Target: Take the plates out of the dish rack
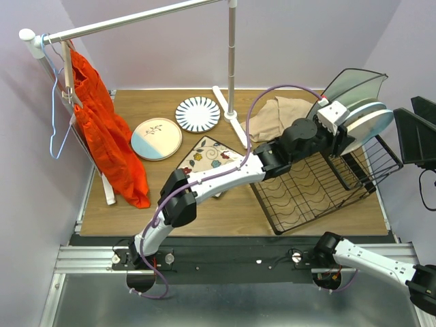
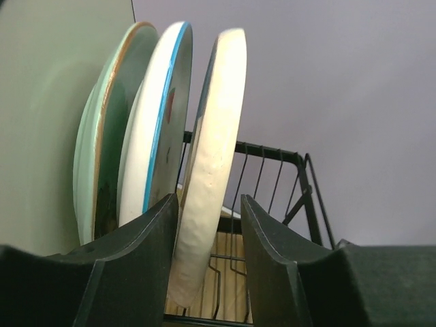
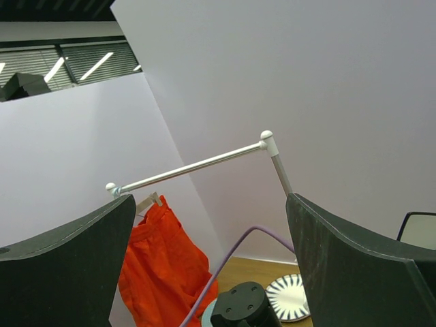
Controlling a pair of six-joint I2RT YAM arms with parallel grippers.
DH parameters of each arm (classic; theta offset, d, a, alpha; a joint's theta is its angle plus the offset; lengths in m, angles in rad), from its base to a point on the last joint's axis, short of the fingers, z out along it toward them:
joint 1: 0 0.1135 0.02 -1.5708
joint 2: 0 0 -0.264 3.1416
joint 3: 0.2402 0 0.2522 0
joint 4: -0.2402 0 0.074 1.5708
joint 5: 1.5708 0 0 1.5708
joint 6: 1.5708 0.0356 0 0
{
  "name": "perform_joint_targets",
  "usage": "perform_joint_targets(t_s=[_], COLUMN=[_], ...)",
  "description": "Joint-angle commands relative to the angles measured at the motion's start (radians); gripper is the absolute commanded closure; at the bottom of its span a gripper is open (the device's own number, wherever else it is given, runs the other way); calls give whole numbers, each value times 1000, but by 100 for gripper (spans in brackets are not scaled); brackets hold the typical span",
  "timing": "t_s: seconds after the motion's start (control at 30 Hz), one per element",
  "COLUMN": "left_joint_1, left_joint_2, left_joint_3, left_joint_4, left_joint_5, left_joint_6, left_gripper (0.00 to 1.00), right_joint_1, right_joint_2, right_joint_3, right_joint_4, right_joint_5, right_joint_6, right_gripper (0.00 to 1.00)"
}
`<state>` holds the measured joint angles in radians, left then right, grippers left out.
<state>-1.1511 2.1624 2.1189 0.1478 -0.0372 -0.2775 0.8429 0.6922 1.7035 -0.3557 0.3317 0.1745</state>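
Plates (image 1: 368, 121): several are standing upright in the dish rack's (image 1: 310, 194) slotted end (far right of the table (image 1: 136, 204)). Left gripper (image 2: 210, 204) is straddling the nearest cream plate (image 2: 216, 122), fingers unclenched around it. Right gripper (image 3: 210, 204) is gaping wide, grasping nothing.

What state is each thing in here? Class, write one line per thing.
left gripper: open, straddling the cream plate's rim
right gripper: open, empty
cream plate: upright in the dish rack
blue-rimmed plate: upright in the dish rack
pale green plate: upright in the dish rack
striped plate: flat on the table
pink-and-blue plate: flat on the table
floral square plate: flat on the table
orange garment: hanging from the rail
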Motion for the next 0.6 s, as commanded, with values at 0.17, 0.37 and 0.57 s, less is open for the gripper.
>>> perform_joint_targets(t_s=[0.17, 0.37, 0.57], left_joint_1=[-18, -21, -25], left_joint_2=[37, 48, 62], left_joint_3=[27, 23, 21], left_joint_4=[16, 48, 75], left_joint_5=[-130, -119, -78], left_joint_6=[133, 224, 259], left_gripper=[52, 55, 57], right_joint_1=[2, 1, 1], right_joint_2=[-8, -5, -6], right_joint_3=[-4, -2, -4], right_joint_4=[14, 14, 14], right_joint_5=[12, 10, 10], right_joint_6=[-7, -10, -7], right_gripper=[0, 0, 0])
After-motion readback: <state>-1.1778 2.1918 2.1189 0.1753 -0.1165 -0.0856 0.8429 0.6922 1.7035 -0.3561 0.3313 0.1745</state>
